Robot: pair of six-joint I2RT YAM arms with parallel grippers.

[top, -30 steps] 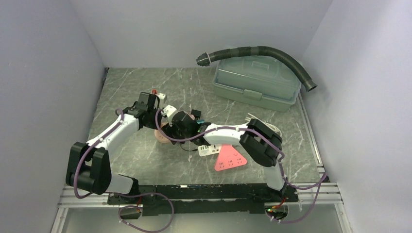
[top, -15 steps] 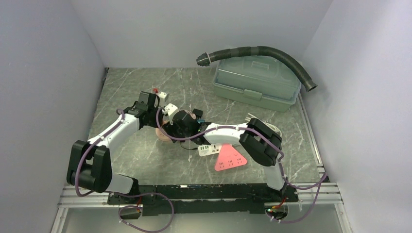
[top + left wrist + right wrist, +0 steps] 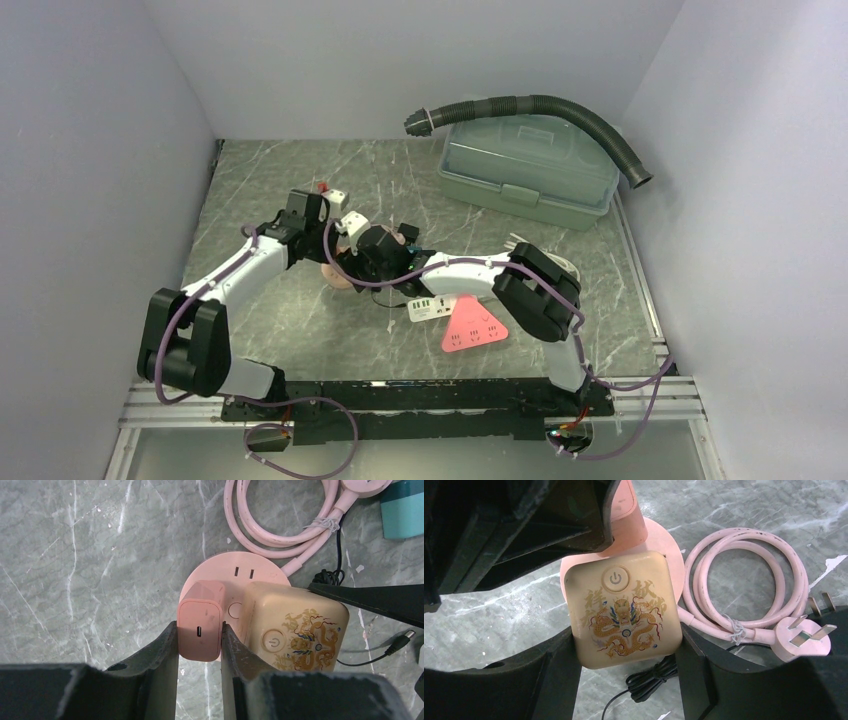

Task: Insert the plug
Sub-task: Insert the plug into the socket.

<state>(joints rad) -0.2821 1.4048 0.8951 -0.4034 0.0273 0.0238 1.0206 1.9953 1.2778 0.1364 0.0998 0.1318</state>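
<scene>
A pink plug block (image 3: 200, 625) with a small port on its top stands on the round pink socket base (image 3: 220, 567). My left gripper (image 3: 199, 628) is shut on it, one finger pressed to each side. Beside it on the same base sits a cream adapter with a gold dragon print (image 3: 624, 610). My right gripper (image 3: 626, 640) is shut on this adapter, its fingers against both side faces. In the top view both grippers (image 3: 340, 235) (image 3: 375, 250) meet over the socket base (image 3: 335, 278) at the table's left middle. Whether the plug's pins are in the slots is hidden.
The socket's coiled pink cable (image 3: 744, 580) and wall plug (image 3: 801, 637) lie to the right, with a thin black cable (image 3: 649, 682) below. A pink triangular power strip (image 3: 473, 325) and a white strip (image 3: 432, 307) lie nearer. A green box (image 3: 525, 165) with a hose (image 3: 540, 105) stands at the back right.
Both grippers and the blocks they hold have shifted only a hair toward the far side. The grips look the same.
</scene>
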